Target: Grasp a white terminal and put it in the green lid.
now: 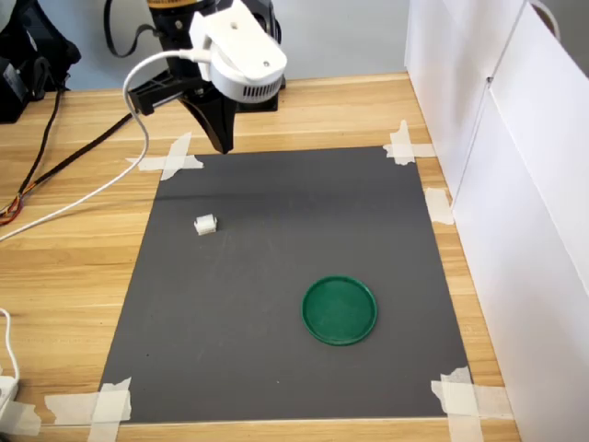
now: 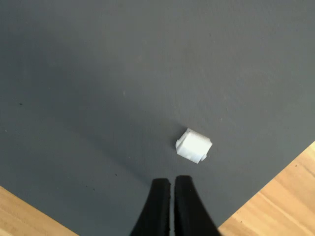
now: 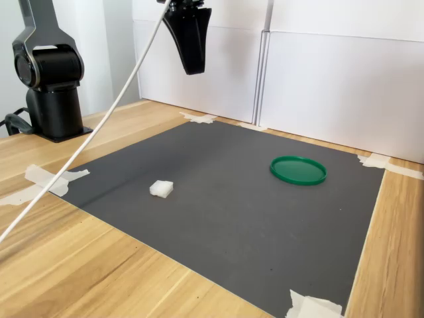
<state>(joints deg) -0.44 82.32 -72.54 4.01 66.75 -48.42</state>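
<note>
With my gripper (image 3: 191, 66) pressed together above the mat (image 1: 276, 359), nothing blocks it.
White terminal (image 1: 205, 224) sits well apart from green lid (image 1: 340, 309); taped corners only.

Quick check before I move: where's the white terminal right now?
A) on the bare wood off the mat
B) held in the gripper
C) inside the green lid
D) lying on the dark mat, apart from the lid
D: the white terminal lies on the dark mat, clear of the green lid, with the gripper shut and empty above.
</note>
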